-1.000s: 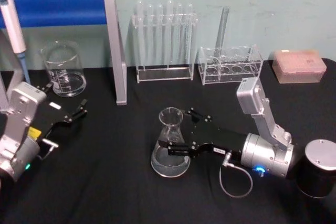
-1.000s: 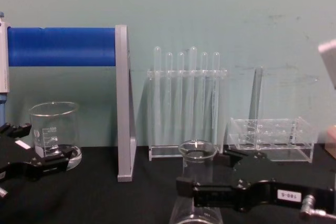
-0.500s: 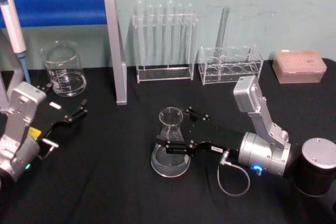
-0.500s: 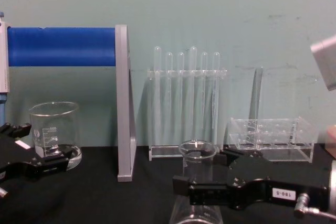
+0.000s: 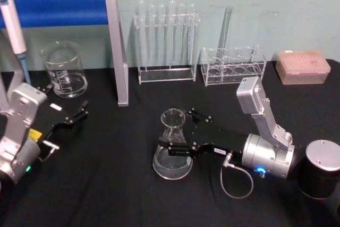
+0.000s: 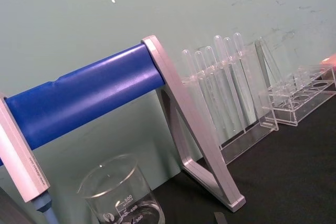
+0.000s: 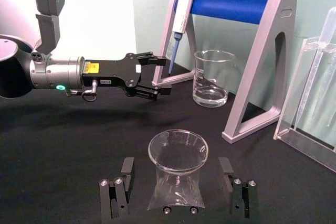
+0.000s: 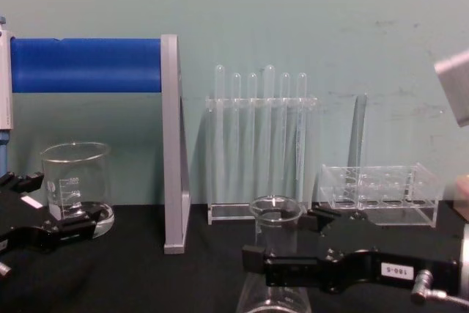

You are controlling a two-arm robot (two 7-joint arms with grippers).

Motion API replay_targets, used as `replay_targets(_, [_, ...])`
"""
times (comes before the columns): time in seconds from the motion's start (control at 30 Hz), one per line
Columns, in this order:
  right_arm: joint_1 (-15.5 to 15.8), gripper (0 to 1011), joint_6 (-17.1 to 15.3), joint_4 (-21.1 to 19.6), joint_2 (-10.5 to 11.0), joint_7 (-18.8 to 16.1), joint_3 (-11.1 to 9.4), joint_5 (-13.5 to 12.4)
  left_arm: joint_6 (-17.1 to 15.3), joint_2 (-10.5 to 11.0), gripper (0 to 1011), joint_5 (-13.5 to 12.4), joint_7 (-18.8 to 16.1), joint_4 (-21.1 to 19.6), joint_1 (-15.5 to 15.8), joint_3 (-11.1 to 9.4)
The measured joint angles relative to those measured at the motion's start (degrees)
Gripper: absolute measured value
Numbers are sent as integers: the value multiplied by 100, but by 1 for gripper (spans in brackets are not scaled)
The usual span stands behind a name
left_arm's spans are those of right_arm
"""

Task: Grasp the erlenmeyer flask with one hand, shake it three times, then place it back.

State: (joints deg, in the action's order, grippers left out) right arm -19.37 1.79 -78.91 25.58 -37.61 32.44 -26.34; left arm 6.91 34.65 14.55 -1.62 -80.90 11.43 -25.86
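Erlenmeyer flask [image 5: 171, 164], clear glass with wide round base, narrow neck and flared rim, stands upright at the middle of the black table [image 5: 106, 190], flanked untouched by the spread fingers of the right end effector [image 5: 179, 132], while the left end effector [image 5: 79, 113], fingers apart and empty, sits near the table's left edge.

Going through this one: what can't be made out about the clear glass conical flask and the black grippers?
- Clear glass conical flask: base cut off by chest view's bottom edge; contents unclear through transparent glass.
- Squat glass beaker: base cut off by left wrist view's bottom edge.
- Black right gripper, straddling the flask neck: head view hides pad gaps behind its fingers.
- Black left gripper, parked left: body cut off by chest view's left edge.
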Motion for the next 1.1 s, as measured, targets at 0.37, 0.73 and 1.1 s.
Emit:
replay_targets(0.37, [5,1000,-1,-3,0,0,-5,-1,0,0,1001,0,0,0,0,0])
replay_targets(0.73, [6,744,0,-9,0,0,-5,-3,0,0,1001,0,0,0,0,0])
replay_targets(1.1, [6,449,0,-10,0,0,-5,-3,0,0,1001,0,0,0,0,0])
